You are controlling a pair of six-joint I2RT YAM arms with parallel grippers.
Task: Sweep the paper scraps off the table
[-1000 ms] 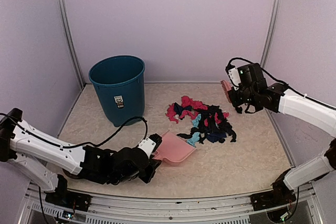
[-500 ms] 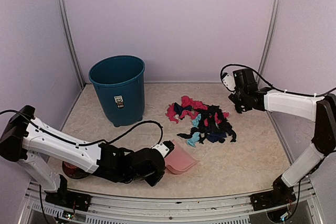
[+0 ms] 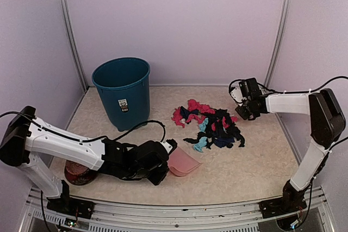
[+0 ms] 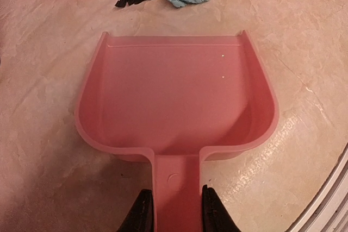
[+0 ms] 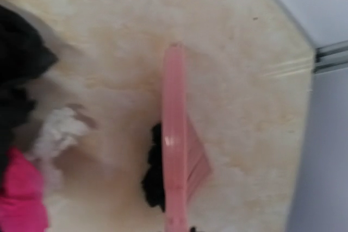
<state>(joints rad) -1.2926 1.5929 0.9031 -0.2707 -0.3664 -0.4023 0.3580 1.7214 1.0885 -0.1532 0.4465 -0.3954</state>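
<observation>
Paper scraps [image 3: 217,126] heaped between dustpan [image 3: 182,163] and, seemingly, brush [image 5: 174,134].

The paper scraps [image 3: 211,124] lie in one loose heap on the table [image 3: 255,161], a little right of its middle. They are small, crumpled and twisted, and many overlap or touch each other. The magenta-red pieces [image 3: 191,107] are mostly at the far left side of the heap. The black pieces [image 3: 220,119] fill the centre and the right side. The dark blue pieces [image 3: 222,142] are at the near edge. A light teal piece [image 3: 201,144] lies at the near left corner, touching a thin black strip [image 3: 191,140]. One white scrap [image 5: 58,129] lies beside black and magenta ones. The table is flat and beige, with a faint marbled pattern.
</observation>
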